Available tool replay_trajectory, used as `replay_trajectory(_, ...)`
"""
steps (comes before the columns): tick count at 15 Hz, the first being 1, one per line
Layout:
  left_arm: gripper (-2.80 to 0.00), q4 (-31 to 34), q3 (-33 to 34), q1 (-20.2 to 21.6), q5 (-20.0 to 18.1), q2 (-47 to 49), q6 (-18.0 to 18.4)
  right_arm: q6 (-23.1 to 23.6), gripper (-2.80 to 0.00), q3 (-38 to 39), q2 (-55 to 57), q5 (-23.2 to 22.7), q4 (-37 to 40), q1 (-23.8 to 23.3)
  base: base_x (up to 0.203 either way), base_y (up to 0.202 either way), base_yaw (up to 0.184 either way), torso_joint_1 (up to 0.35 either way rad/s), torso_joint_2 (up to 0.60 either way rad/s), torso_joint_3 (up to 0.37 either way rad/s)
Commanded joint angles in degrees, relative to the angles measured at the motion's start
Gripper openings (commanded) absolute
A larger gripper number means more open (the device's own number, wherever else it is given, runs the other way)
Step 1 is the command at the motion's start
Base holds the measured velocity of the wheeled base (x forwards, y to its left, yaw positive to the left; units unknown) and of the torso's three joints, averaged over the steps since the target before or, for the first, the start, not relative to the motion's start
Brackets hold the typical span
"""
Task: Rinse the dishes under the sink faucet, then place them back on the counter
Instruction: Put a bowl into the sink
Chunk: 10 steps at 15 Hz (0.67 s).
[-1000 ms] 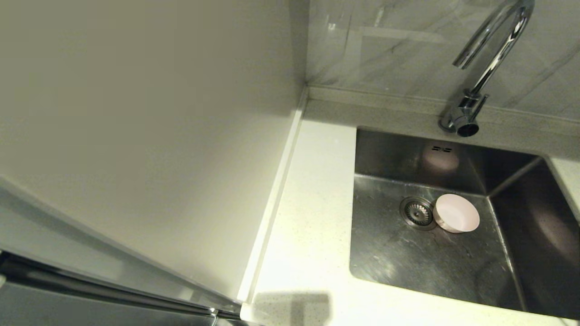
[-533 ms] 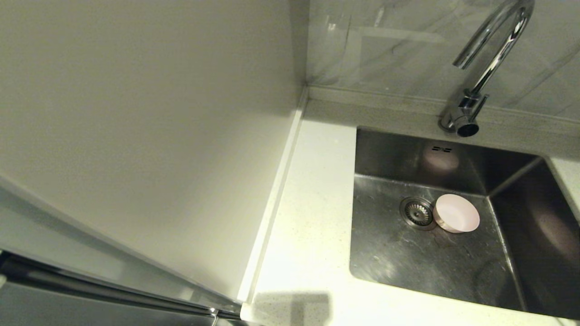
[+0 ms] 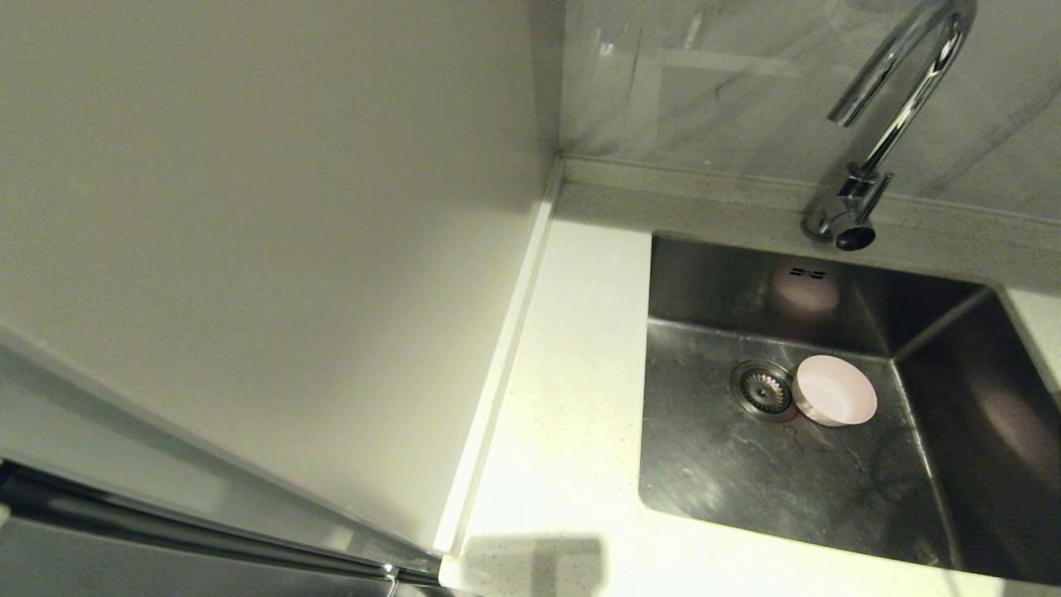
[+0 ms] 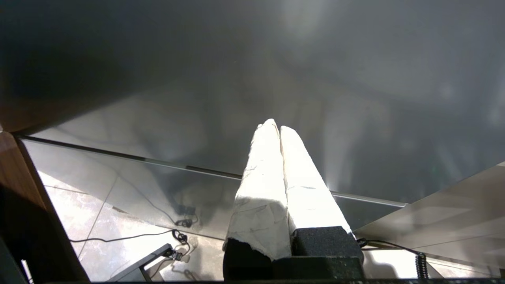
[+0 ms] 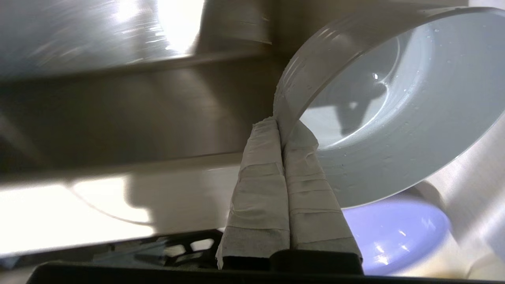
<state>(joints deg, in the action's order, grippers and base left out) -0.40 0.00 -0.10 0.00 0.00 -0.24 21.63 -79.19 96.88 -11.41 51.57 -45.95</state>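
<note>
The pale pink bowl point(image 3: 835, 401) rests on the floor of the steel sink point(image 3: 729, 481), right beside the round drain point(image 3: 763, 390). The chrome faucet point(image 3: 879, 124) arches over the basin's back edge. No arm shows in the head view. In the right wrist view my right gripper point(image 5: 281, 128) is shut on the rim of the pale blue-white bowl point(image 5: 394, 114), holding it tilted on its side, wet inside. The lilac plate point(image 5: 394, 232) lies beneath it. My left gripper point(image 4: 275, 127) is shut on nothing, parked low near a dark glossy panel, away from the sink.
White speckled counter point(image 3: 564, 414) runs left of the sink, bounded by a cream wall panel point(image 3: 265, 249) and a low raised strip point(image 3: 506, 365). A marbled backsplash point(image 3: 704, 83) stands behind the faucet. Cables point(image 4: 177, 236) lie on the floor in the left wrist view.
</note>
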Motion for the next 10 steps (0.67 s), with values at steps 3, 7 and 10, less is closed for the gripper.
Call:
replay_trajectory(3, -2.80, 0.0, 0.1, 0.0, 0.0, 0.0, 0.0, -1.2, -2.80, 5.9, -8.5, -0.3, 0.4, 18.9, 0.000, 0.000, 0.000, 0.000, 0.00, 0.000)
replay_trajectory(7, -2.80, 0.0, 0.2, 0.0, 0.0, 0.0, 0.0, -10.2, -2.80, 7.6, -7.9, 2.4, 0.3, 36.5, 0.000, 0.000, 0.000, 0.000, 0.00, 0.000)
replay_trajectory(10, -2.80, 0.0, 0.1, 0.0, 0.0, 0.0, 0.0, -15.4, -2.80, 4.9, -2.2, 5.8, 0.2, 42.8, 0.000, 0.000, 0.000, 0.000, 0.00, 0.000)
